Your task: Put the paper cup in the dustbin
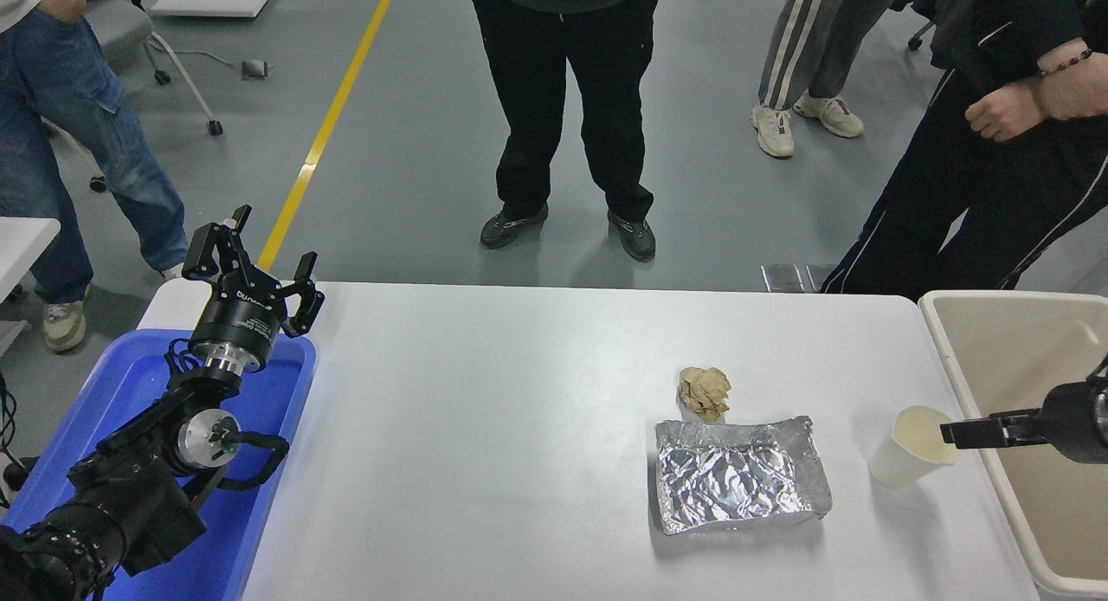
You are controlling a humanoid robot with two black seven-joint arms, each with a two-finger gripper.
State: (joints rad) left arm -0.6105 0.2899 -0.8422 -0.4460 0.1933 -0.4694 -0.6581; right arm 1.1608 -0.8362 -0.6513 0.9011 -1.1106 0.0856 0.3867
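A white table (pixel 519 393) stands on a grey floor (pixel 415 151) with a yellow line (pixel 329 125); people stand beyond. The paper cup (pixel 913 448) sits upright beside the dustbin (pixel 961 367). The right gripper (pixel 952 432) overlaps its rim, fingers unclear. The left gripper (pixel 251 268), parked, is spread apart.

Black arms (pixel 130 488) — silver joints, cables
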